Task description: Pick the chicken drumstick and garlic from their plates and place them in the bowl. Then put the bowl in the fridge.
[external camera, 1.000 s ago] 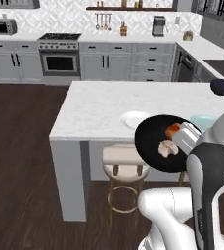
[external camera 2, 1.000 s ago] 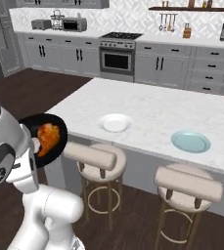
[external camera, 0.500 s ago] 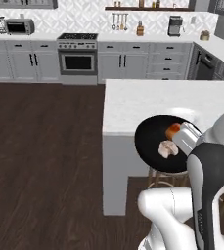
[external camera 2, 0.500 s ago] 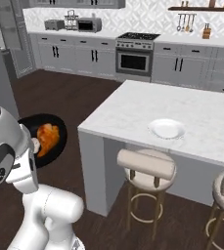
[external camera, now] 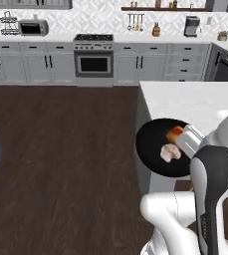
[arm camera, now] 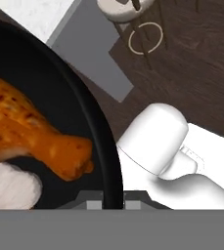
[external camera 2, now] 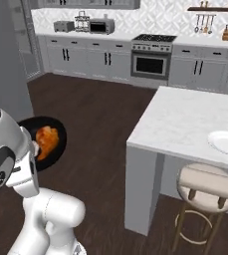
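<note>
My gripper [arm camera: 111, 204] is shut on the rim of the black bowl [arm camera: 91, 112], which I hold up in front of my arm, off the counter. In the bowl lie the orange-brown chicken drumstick [arm camera: 30, 136] and the pale garlic [arm camera: 8, 188], side by side. From the left base camera the bowl [external camera: 153, 149] hangs beside the island's corner, with the drumstick [external camera: 174, 133] and garlic [external camera: 169, 152] near my wrist. On the right base camera the bowl [external camera 2: 33, 127] and drumstick [external camera 2: 47, 142] show beside my wrist. A white plate [external camera 2: 227, 142] lies bare on the island. The tall grey fridge [external camera 2: 3, 64] stands at the left.
The white marble island [external camera 2: 185, 122] is to my right, with a round stool [external camera 2: 210, 184] under its edge. Open dark wood floor [external camera: 60, 149] stretches ahead to the grey cabinets and the oven [external camera: 93, 63] along the back wall.
The whole picture has slid right in both base views, so the base has moved left, away from the island. The bowl with the drumstick and garlic stays in my grip.
</note>
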